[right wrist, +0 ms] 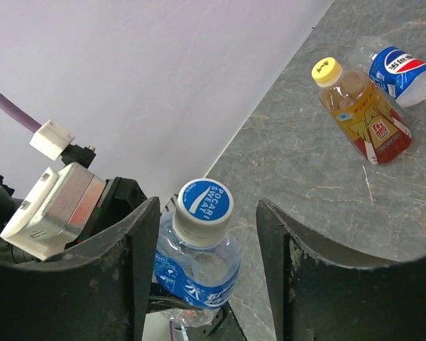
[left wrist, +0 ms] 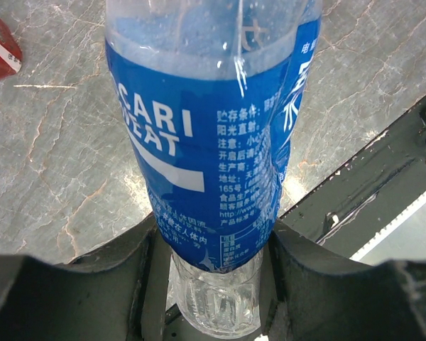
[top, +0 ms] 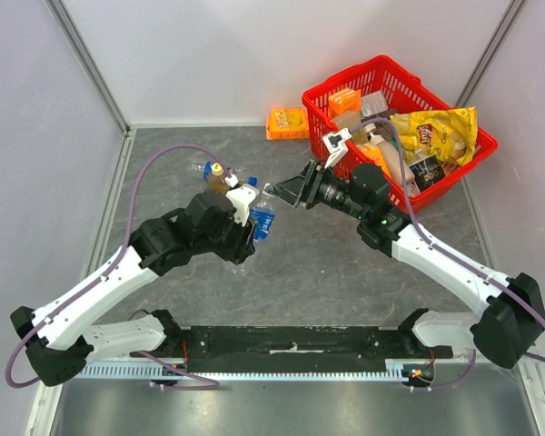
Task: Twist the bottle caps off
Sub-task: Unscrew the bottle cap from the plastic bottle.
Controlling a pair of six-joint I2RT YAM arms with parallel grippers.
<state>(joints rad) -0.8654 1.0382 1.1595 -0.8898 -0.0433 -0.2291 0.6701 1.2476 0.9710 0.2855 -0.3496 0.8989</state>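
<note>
My left gripper (top: 254, 223) is shut on the lower body of a clear bottle with a blue label (top: 262, 220), holding it off the table; in the left wrist view the bottle (left wrist: 213, 142) fills the space between the fingers (left wrist: 145, 270). My right gripper (top: 286, 191) is open, its jaws on either side of that bottle's whitish-and-blue cap (right wrist: 204, 202), not touching it. The amber bottle (right wrist: 366, 114) with a yellow cap (right wrist: 326, 71) stands on the table beside the second clear blue-labelled bottle (right wrist: 401, 67). Both show behind my left gripper in the top view (top: 218, 174).
A red basket (top: 477, 168) full of snack packs stands at the back right. An orange box (top: 287, 123) lies by the back wall. White walls close in the left, back and right sides.
</note>
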